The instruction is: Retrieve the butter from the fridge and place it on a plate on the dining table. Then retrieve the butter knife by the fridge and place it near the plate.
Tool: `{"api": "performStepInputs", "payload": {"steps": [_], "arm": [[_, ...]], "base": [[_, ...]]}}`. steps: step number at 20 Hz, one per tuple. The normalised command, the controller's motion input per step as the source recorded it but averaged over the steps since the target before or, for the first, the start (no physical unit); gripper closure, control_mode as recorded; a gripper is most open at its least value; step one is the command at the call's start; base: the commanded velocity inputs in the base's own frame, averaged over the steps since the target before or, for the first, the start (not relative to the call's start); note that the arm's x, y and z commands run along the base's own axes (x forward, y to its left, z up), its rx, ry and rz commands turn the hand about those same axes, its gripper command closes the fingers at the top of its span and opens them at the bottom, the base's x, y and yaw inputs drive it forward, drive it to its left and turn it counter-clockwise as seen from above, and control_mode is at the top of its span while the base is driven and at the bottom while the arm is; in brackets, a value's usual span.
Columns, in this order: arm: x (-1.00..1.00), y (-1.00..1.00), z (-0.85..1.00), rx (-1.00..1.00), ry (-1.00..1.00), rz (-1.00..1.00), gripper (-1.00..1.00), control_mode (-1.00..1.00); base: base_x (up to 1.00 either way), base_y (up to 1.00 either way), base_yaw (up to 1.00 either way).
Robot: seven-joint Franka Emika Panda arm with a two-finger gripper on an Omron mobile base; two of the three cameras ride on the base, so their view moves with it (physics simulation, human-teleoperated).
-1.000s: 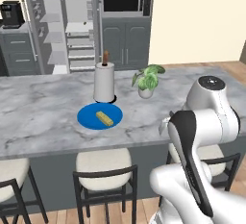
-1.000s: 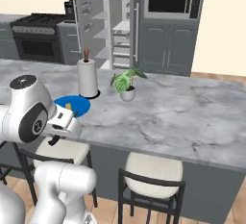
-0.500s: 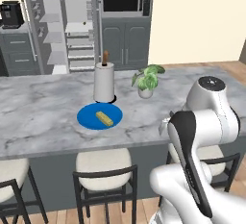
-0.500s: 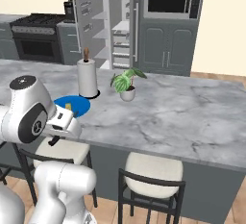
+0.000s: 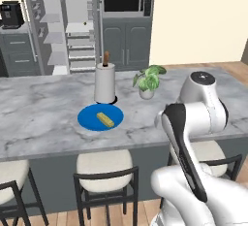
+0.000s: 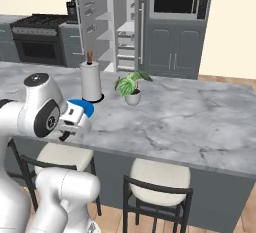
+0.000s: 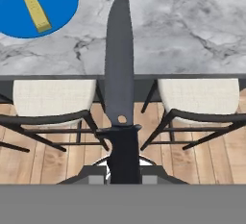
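the second half of the task is judged to be in hand: the butter (image 5: 105,119) is already laid on the plate (image 5: 87,119), which sits on the dining table (image 5: 43,118) just in front of a paper towel roll (image 5: 104,82), and the butter knife (image 7: 119,81) is being carried toward it. in the hand view the knife is seen clamped by its handle at the bottom of the picture, so the gripper (image 7: 123,172) is taken to be clenched on it, with the fingertips themselves seen on either side of the handle. the blade is pointed up the picture toward the marble top, with the plate and butter off to the upper left and two stools (image 7: 50,100) below the table edge. the next move is judged to call for the hand to be brought forward over the table and across toward the plate, lowered until the knife lies flat on bare marble near the rim, and only then released; care is wanted so the blade is not set onto the plate or pushed against the butter. the left base view gives the plate, the butter and a potted plant (image 5: 147,80) in full, with the open fridge (image 5: 68,24) behind. in the right base view the plate (image 6: 86,108) is mostly covered by the arm, the hand is seen held short of the table edge, and a stove (image 6: 37,39) is shown at the far left.
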Motion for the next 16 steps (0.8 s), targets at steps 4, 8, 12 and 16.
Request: {"api": "performStepInputs", "payload": {"steps": [4, 8, 12, 16], "arm": [[0.72, -0.02, 0.00, 0.00, 0.00, 0.01, 1.00, -1.00], [0.49, -0.21, -0.01, 0.00, 0.01, 0.00, 1.00, -1.00], [0.73, -0.22, -0.26, 0.00, 0.01, 0.00, 1.00, -1.00], [0.91, -0.03, -0.43, 0.00, 0.00, 0.00, 1.00, -1.00]], "base": [[0.00, 0.00, 0.00], [0.00, 0.00, 0.00], [0.00, 0.00, 0.00], [0.00, 0.00, 0.00]]}}
